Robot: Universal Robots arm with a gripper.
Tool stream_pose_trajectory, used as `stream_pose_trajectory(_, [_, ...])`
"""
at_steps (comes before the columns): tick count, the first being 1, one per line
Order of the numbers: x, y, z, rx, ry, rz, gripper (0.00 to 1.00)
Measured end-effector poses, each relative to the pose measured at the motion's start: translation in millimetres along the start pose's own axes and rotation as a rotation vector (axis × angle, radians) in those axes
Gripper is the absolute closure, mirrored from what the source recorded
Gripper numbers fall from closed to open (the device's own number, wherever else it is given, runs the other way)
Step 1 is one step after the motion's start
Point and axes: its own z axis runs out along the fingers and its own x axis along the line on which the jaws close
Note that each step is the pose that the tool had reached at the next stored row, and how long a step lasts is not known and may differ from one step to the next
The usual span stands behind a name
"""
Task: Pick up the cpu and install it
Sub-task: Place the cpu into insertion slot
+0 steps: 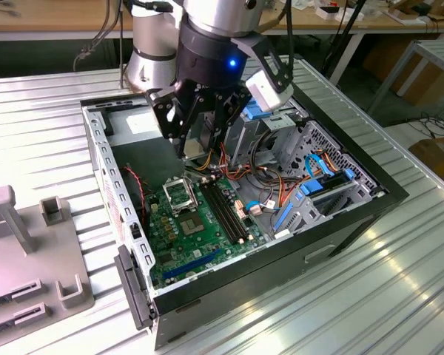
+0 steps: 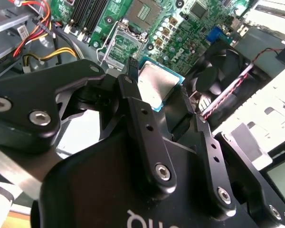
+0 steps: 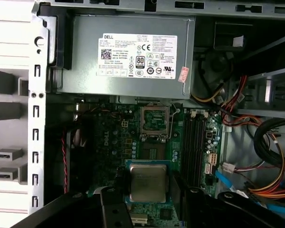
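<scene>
- Step in hand, as I judge it: carrying. The chip is picked up but not seated.
- The gripper point(image 2: 157, 80) pinches the cpu point(image 3: 147, 183) by two opposite edges, its metal top facing both wrist views.
- The cpu hangs above the green board point(image 3: 116, 142) inside the computer case point(image 1: 370, 203), high up and roughly over the socket point(image 3: 155, 122).
- The memory slots point(image 3: 195, 142) run just beside the socket.
- Seating calls for centring the chip over the socket, squaring its edges to the frame, and lowering it flat, not tilted.
</scene>
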Motion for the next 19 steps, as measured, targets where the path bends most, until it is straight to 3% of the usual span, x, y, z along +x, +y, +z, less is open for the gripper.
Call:
stream_pose_trajectory(4, [-0.8,-0.7,8.8,-0.0014,0.0001,0.035,0.53])
stream_pose_trajectory(13, [-5.2,-0.6,26.0,-0.0017,0.0002,0.038,0.53])
stream_pose_trajectory(19, [-8.9,-0.7,44.3,-0.0018,0.0002,0.040,0.53])
